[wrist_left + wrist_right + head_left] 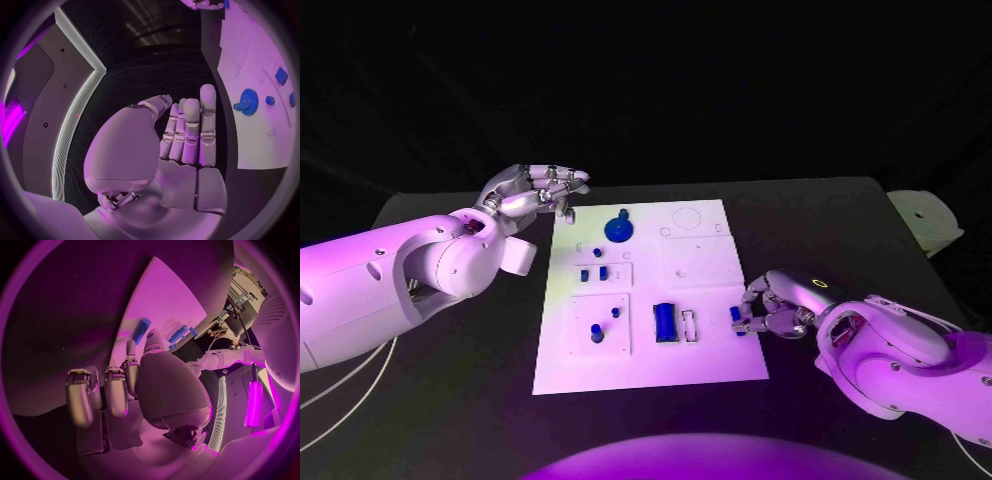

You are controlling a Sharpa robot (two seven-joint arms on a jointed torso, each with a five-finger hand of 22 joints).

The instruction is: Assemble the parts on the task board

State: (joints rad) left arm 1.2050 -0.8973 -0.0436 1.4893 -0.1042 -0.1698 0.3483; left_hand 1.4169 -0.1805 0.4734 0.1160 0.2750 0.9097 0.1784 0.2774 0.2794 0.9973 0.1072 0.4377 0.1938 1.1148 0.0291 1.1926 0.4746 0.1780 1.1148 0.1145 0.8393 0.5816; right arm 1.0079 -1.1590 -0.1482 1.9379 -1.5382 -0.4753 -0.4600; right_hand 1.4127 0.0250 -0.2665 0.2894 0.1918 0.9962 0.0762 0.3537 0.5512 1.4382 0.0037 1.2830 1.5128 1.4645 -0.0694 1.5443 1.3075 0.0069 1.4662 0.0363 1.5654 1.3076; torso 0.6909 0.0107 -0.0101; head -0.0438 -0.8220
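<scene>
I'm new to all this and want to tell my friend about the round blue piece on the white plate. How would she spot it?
Start at the white task board in the middle of the black table. Go to its far edge, the corner nearest the left hand. The gear lies there: a round toothed disc, far wider than the small blue pegs and blocks nearer the robot.

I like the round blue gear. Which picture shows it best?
The left wrist view: the blue gear sits big on the task board, teeth visible. The head view shows it small, near the left hand. I can't find it in the right wrist view.
</scene>
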